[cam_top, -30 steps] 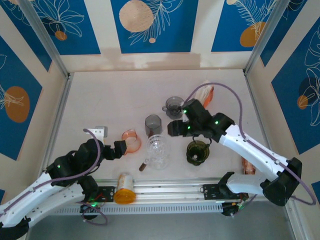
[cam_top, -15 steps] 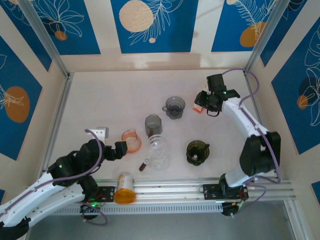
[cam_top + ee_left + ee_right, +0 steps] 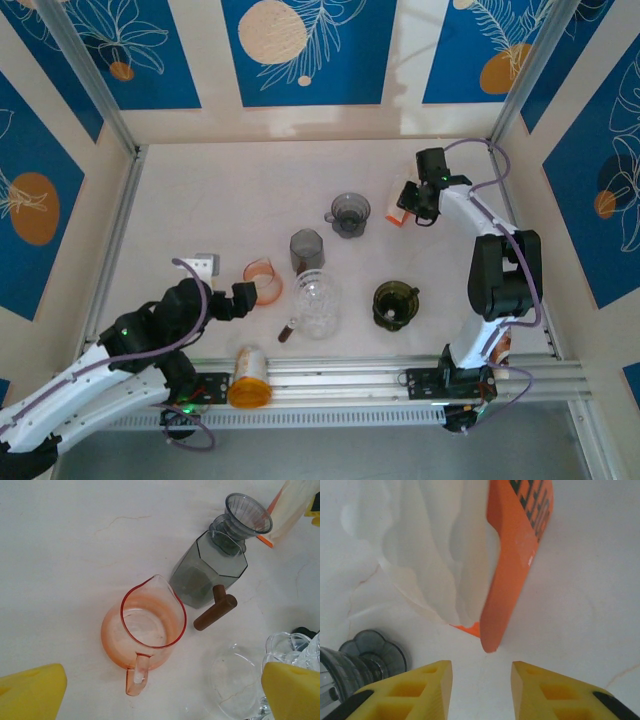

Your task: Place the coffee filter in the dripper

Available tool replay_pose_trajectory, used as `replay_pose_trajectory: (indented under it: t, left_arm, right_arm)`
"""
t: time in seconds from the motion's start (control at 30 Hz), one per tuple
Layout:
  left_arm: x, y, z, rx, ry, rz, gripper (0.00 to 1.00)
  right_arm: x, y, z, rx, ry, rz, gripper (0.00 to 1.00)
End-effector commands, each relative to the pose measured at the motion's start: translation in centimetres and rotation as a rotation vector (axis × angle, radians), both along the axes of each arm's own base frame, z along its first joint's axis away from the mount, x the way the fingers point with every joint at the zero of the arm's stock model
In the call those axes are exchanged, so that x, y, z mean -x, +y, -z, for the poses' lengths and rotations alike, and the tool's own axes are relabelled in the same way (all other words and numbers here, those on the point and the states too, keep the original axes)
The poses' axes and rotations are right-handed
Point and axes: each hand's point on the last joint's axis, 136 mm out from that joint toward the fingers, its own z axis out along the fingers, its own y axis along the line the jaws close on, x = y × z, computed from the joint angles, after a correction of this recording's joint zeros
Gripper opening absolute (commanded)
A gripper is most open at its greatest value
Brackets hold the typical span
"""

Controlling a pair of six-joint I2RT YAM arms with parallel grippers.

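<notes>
White fluted coffee filters [image 3: 435,545] lie in an open orange pack [image 3: 512,555] at the back right of the table [image 3: 403,203]. My right gripper [image 3: 414,206] is right at the pack. Its yellow jaws [image 3: 481,690] stand apart with nothing between them, and the pack's orange tip is just ahead of the gap. The grey glass dripper [image 3: 349,212] stands upright to the left of the pack, with its edge in the right wrist view [image 3: 370,652]. My left gripper [image 3: 243,297] hangs open at the front left, over a pink pitcher [image 3: 145,630].
A grey faceted glass [image 3: 306,248] stands just in front of the dripper, and in front of that are a clear glass server [image 3: 318,305] and a brown wooden handle [image 3: 287,330]. A dark green cup [image 3: 395,303] sits centre right. An orange bottle [image 3: 249,376] lies on the front rail.
My right arm swung from the middle, near the dripper, out to the filter pack at the back right, and its jaws have narrowed. The left arm has not moved.
</notes>
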Motion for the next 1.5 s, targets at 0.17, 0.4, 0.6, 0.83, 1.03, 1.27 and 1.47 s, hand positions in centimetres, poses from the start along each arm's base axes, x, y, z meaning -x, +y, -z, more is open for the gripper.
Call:
replay_pose_trajectory:
  t: [0.17, 0.4, 0.6, 0.83, 1.03, 1.27, 1.47]
  left_arm:
    - [-0.3, -0.4, 0.3, -0.018, -0.006, 0.005, 1.00]
    - [-0.4, -0.3, 0.4, -0.025, -0.009, 0.003, 1.00]
    - [-0.5, -0.1, 0.4, -0.036, -0.015, -0.008, 1.00]
    - [-0.6, 0.0, 0.4, -0.039, -0.019, -0.010, 1.00]
    - [-0.6, 0.0, 0.4, -0.040, -0.019, -0.014, 1.00]
    - [-0.6, 0.2, 0.5, -0.041, -0.018, -0.024, 1.00]
    - [-0.5, 0.3, 0.6, -0.039, -0.015, -0.024, 1.00]
  right_arm:
    - [-1.2, -0.2, 0.7, 0.015, -0.035, -0.049, 0.28]
    - [-1.8, -0.5, 1.3, 0.052, -0.039, -0.073, 0.24]
    - [-2.1, -0.7, 1.7, 0.091, -0.041, -0.104, 0.16]
    - [-2.1, -0.8, 2.6, 0.123, -0.026, -0.135, 0.10]
    - [-2.1, -0.4, 2.4, 0.154, -0.049, -0.193, 0.00]
    - [-1.8, 1.1, 1.8, 0.157, -0.116, -0.305, 0.00]
    - [-1.4, 3.1, 1.2, 0.144, -0.173, -0.395, 0.00]
